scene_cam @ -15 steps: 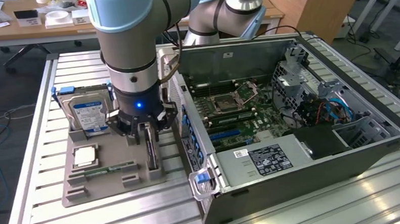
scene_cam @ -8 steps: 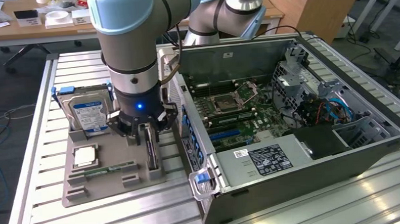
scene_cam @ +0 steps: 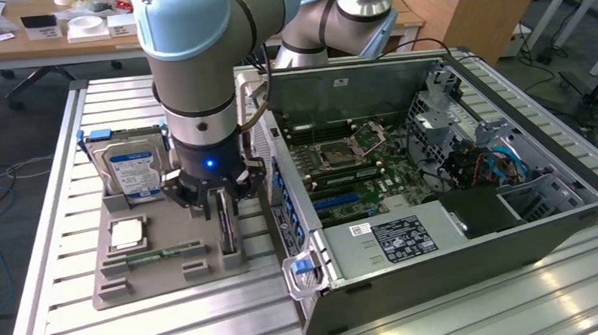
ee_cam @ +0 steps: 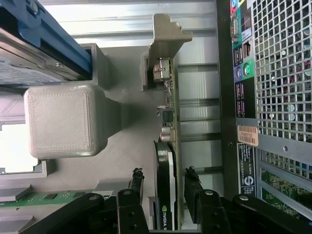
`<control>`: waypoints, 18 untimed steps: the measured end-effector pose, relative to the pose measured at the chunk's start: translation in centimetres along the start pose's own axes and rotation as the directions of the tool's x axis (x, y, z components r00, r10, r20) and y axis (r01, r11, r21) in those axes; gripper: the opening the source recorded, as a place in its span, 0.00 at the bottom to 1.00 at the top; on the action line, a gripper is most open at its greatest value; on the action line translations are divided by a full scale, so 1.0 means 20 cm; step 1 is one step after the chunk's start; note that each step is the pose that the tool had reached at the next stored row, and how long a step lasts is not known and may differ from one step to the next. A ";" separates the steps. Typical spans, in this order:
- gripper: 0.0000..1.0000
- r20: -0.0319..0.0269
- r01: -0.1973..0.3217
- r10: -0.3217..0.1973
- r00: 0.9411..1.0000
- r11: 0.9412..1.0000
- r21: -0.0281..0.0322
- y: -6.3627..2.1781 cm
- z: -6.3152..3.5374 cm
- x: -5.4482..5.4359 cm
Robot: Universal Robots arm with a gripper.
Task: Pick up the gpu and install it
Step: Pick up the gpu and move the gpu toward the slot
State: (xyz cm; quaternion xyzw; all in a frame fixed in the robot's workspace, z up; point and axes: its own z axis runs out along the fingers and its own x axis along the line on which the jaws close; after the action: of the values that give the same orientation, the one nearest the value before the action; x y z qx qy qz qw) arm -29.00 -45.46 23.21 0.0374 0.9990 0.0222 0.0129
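Straddling the gpu (ee_cam: 165,156), the gripper (ee_cam: 164,176) has its jaws apart, unclamped; the card stands on edge in the grey holder tray (scene_cam: 132,284) beside the computer case (scene_cam: 434,252). Centring before closing should avoid tilting it.

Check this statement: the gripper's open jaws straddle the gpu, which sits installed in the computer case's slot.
Wrong: the gpu stands on edge in the grey holder tray beside the computer case, not installed, as the wrist view shows. The gripper does straddle it, jaws open.
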 end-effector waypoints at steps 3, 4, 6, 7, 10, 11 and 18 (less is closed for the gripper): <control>0.47 0.000 0.000 0.000 1.000 1.000 0.000 0.014 0.003 0.00; 0.47 0.000 0.000 0.000 1.000 1.000 0.000 0.015 0.004 0.00; 0.47 0.000 0.000 0.000 1.000 1.000 0.000 0.016 0.004 0.00; 0.47 0.000 0.000 0.000 1.000 1.000 0.000 0.017 0.004 0.00; 0.47 0.000 0.000 0.000 1.000 1.000 0.000 0.017 0.004 0.00; 0.47 0.000 0.000 0.000 1.000 1.000 0.000 0.017 0.004 0.00; 0.46 0.000 0.000 0.000 1.000 1.000 0.000 0.017 0.004 0.00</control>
State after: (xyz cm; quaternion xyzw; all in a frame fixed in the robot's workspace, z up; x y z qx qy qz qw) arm -29.01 -45.13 23.15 0.0374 0.9990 0.0223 0.0129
